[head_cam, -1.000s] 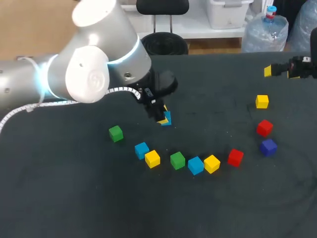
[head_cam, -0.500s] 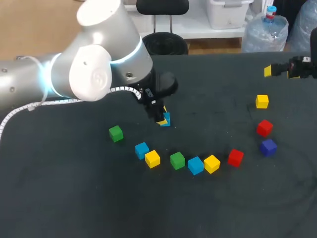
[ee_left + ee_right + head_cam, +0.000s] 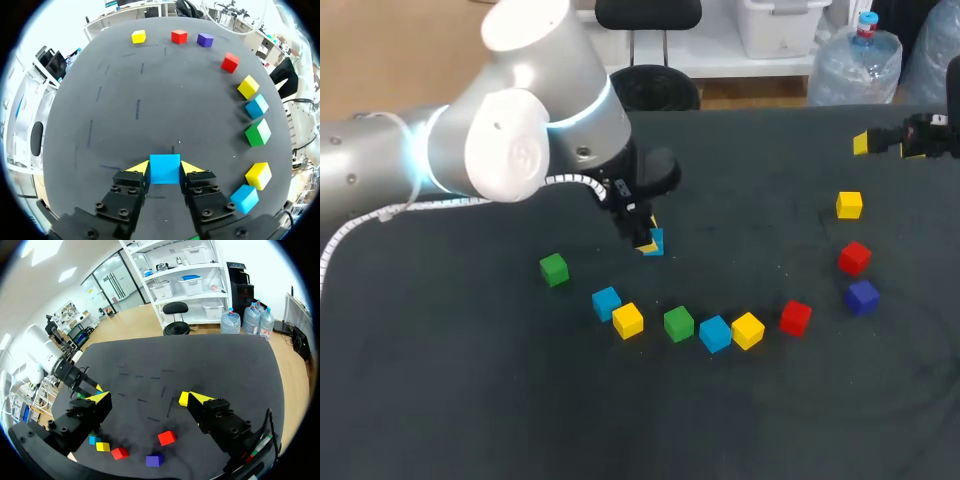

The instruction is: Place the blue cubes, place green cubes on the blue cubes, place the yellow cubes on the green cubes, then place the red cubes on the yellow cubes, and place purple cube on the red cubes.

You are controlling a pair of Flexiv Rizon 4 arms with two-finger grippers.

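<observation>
My left gripper [image 3: 648, 240] is shut on a blue cube [image 3: 164, 168], which sits squarely between its yellow tips [image 3: 138, 166] just over the dark table's middle [image 3: 740, 230]. Whether the cube touches the table I cannot tell. An arc of loose cubes lies nearer the front: green [image 3: 554, 269], blue [image 3: 606, 302], yellow [image 3: 628, 320], green [image 3: 678, 323], blue [image 3: 715, 333], yellow [image 3: 748, 330], red [image 3: 795, 317]. Further right are a purple cube [image 3: 861, 296], a red cube [image 3: 854, 257] and a yellow cube [image 3: 849, 205]. My right gripper [image 3: 888, 144] hangs open and empty above the far right.
The table's far edge and its front left [image 3: 450, 400] hold no cubes. The left arm's bulky elbow [image 3: 520, 110] hangs over the rear left. In the right wrist view, the yellow cube [image 3: 184, 398] and red cube [image 3: 166, 437] lie below the open right gripper [image 3: 150, 400].
The left arm's elbow has drifted slightly to the right. Its gripper and the blue cube stay almost where they were. The right arm has not moved.
</observation>
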